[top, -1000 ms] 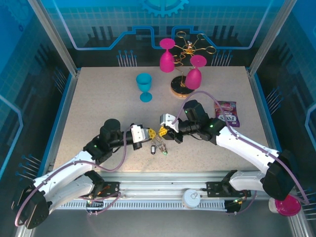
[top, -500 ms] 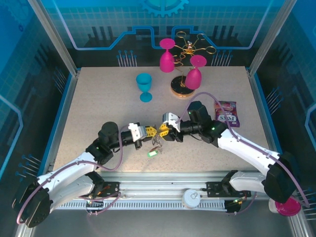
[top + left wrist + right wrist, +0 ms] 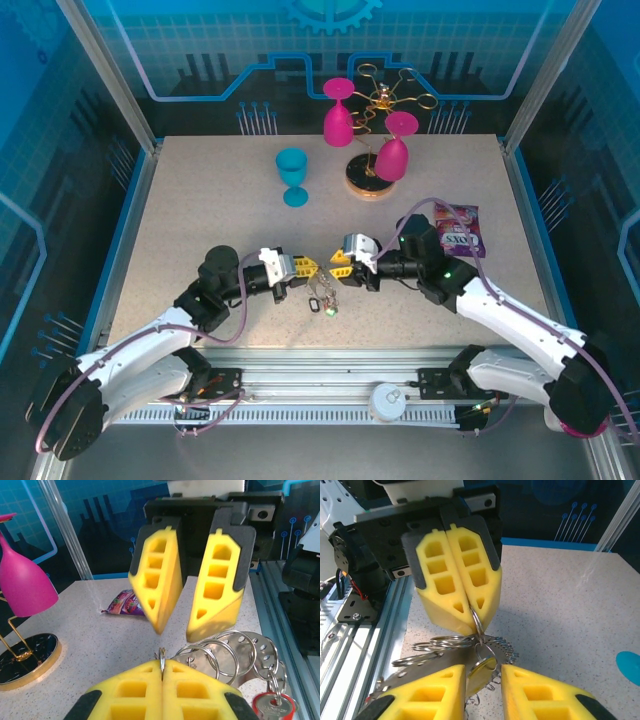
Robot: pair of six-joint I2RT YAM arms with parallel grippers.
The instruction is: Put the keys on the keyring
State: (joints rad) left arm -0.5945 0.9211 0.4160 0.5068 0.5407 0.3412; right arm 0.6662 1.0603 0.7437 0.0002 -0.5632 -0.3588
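Observation:
My left gripper [image 3: 308, 268] hovers over the table's front middle, shut on a thin silvery ring of the keyring [image 3: 161, 656]. Larger split rings [image 3: 220, 652] and a holed metal plate hang beside it. The keys [image 3: 322, 300] dangle below as a small bunch, with a red head [image 3: 272, 705] showing. My right gripper [image 3: 337, 268] faces the left one, tip to tip. It stands open, and a yellowish key [image 3: 484, 672] hangs in the gap between its fingers. From the right wrist, the left gripper [image 3: 471, 622] pinches the ring edge-on.
A blue goblet [image 3: 292, 175] stands at the back middle. Two pink goblets hang on a gold wire rack [image 3: 375, 130] at the back. A purple snack packet [image 3: 458, 228] lies behind the right arm. The table's front rail [image 3: 330, 360] runs just below the keys.
My right gripper has opened and drawn back a little to the right with its arm. The left gripper barely moved, still pinching the ring, and the keys swung beneath it.

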